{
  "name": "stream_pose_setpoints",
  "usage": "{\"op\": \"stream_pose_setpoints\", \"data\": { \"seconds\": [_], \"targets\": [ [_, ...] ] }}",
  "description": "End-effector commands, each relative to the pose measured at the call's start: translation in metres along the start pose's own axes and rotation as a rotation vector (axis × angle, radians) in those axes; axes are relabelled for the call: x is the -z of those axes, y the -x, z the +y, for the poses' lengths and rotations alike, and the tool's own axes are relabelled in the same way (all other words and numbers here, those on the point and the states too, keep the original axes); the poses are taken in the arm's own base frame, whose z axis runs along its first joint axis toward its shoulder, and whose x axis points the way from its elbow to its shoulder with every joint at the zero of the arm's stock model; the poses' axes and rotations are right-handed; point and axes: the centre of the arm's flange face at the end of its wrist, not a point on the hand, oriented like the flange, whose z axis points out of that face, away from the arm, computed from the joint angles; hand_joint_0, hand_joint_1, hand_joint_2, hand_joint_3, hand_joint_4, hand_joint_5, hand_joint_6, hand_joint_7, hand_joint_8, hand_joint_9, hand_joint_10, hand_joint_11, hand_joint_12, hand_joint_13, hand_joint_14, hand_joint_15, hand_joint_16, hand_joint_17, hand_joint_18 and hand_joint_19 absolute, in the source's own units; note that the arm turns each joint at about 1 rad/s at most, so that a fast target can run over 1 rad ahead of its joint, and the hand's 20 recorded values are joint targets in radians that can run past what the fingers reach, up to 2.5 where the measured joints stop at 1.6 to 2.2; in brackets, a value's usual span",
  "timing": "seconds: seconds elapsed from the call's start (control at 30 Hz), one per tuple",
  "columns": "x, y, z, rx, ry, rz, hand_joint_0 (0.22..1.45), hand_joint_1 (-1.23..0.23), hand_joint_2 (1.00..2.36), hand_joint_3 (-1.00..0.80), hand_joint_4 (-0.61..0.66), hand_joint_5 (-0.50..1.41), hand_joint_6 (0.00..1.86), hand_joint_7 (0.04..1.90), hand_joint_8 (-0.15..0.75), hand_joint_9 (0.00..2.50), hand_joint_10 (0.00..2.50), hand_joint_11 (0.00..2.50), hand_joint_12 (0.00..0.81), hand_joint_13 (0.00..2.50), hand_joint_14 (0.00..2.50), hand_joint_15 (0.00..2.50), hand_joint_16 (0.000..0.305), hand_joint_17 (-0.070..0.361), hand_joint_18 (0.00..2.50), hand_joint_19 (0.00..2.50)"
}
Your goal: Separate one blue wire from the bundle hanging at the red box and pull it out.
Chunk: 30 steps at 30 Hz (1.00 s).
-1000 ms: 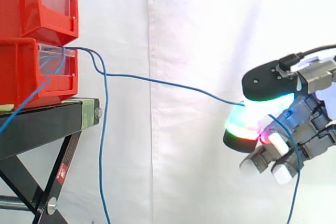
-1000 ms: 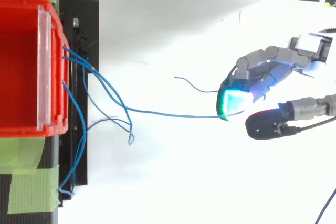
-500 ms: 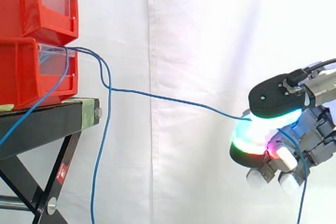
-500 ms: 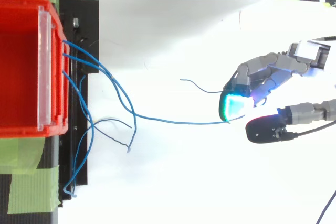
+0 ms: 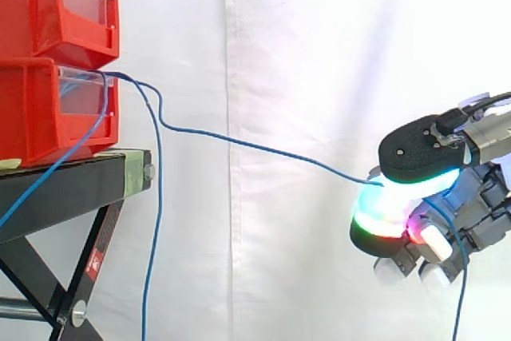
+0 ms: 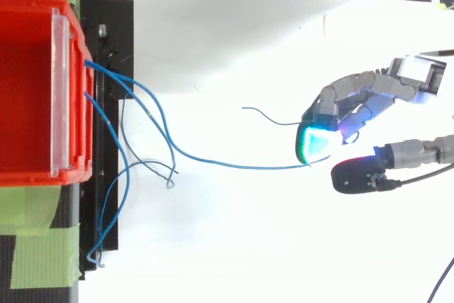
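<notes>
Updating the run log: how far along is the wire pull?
Done: one blue wire is split from the bundle. Underway: the hand pinches it, stretched sideways from the lower red box. Left: its other end reaches into that box, so it isn't pulled out yet.

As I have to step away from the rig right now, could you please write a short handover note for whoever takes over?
Hand: shut on one blue wire, pinched between thumb and fingers, well clear of the bins, at the right of the side view.
Things: that wire runs in a slack curve from the front of the lower red bin to the hand. The rest of the bundle hangs down beside the black stand.
Done: one wire is separated from the bundle.
Left: pull away from the bin until the wire's end comes free.
</notes>
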Motion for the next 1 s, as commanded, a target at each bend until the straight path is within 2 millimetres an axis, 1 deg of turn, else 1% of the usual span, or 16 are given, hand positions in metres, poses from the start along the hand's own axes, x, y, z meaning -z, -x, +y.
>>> {"op": "stream_pose_setpoints", "data": {
  "seconds": [0.0,0.23,0.97],
  "targets": [
    [0.0,-0.0001,-0.0004,0.001,-0.001,0.0,0.61,-0.77,1.03,0.12,-0.08,-0.13,0.78,1.3,0.315,0.89,0.02,0.96,0.344,0.32,0.02,0.52,0.048,0.109,0.33,0.63],
    [0.0,-0.0001,-0.0004,0.001,-0.001,0.0,0.61,-0.77,1.03,0.12,-0.09,-0.13,0.79,1.28,0.31,0.9,0.02,0.95,0.361,0.35,0.02,0.48,0.049,0.111,0.32,0.61],
    [-0.0003,0.002,-0.001,-0.001,-0.002,-0.004,0.6,-0.77,1.02,0.12,-0.08,-0.13,0.81,1.24,0.317,0.94,0.02,0.94,0.387,0.41,0.02,0.47,0.054,0.121,0.32,0.58]
  ]
}}
